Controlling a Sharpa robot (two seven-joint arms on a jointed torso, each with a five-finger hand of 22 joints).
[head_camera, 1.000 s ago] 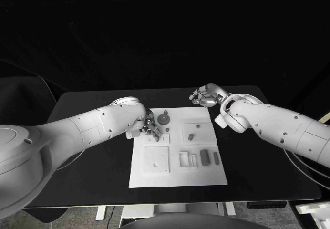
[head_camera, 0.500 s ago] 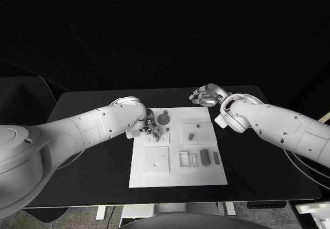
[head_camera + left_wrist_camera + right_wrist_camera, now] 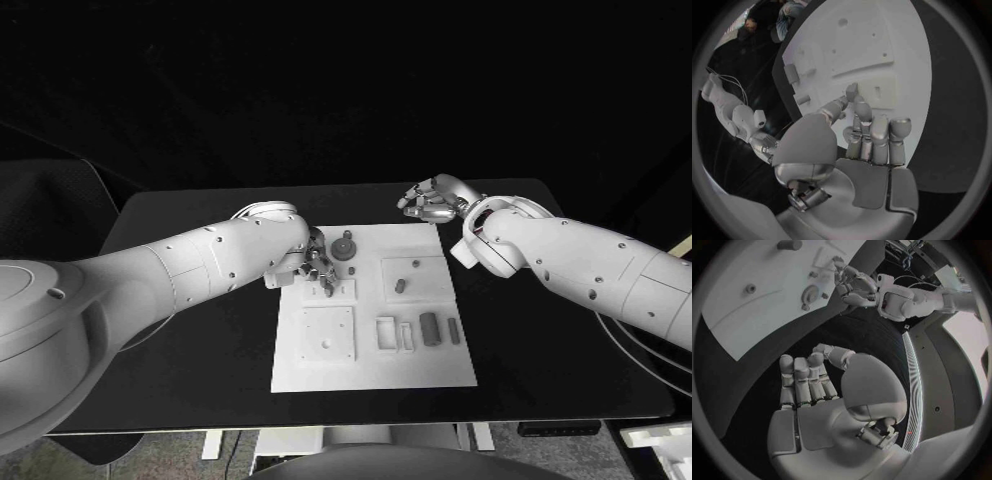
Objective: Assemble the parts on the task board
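Nothing has shifted since the earlier frames. Left hand (image 3: 313, 262) hovers over task board (image 3: 433, 370) near its far-left corner, fingers curled, grasp unclear. Round part (image 3: 343, 246) lies just beside its fingertips. Right hand (image 3: 430, 200), curled empty, beyond the board's far edge.

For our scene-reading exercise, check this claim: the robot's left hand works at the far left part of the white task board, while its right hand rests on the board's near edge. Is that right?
Not quite. The left hand is at the far left part of the task board, but the right hand hangs beyond the board's far right corner, over the black table, holding nothing. The head view shows this.
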